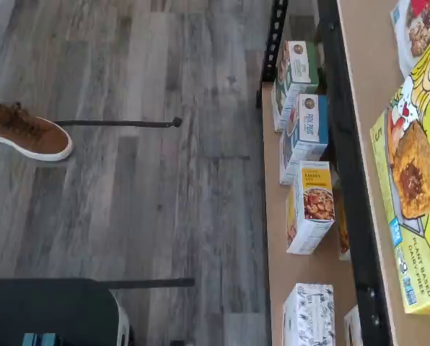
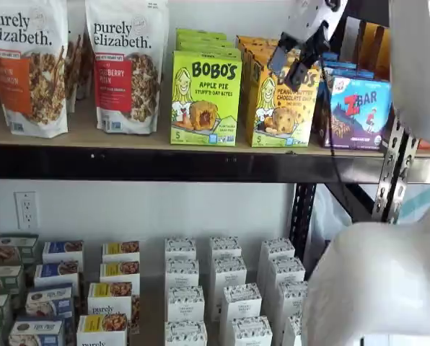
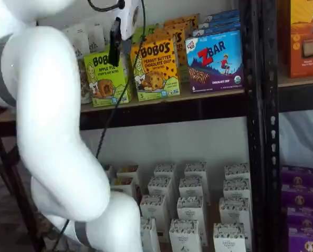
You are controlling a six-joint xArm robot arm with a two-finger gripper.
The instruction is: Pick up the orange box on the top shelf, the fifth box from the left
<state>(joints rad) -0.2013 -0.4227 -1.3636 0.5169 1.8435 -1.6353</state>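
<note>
The orange box (image 2: 274,108) reads Bobo's Peanut Butter Chocolate Chip and stands upright on the top shelf (image 2: 200,164), between a lime-green carton and a blue box. It also shows in a shelf view (image 3: 156,65), on the same shelf (image 3: 162,107). My gripper (image 2: 288,71) hangs in front of the orange box's upper part, and a gap shows between its two black fingers, with nothing in them. In a shelf view the gripper (image 3: 114,50) is seen side-on, in front of the green carton's edge. The wrist view does not show the orange box.
The lime-green Apple Pie carton (image 2: 205,101) stands left of the orange box and shows in the wrist view (image 1: 410,187). A blue ZBar box (image 2: 356,108) stands right of it. Granola bags (image 2: 125,65) are further left. Small white boxes (image 2: 226,288) fill the lower level. A shoe (image 1: 27,133) is on the floor.
</note>
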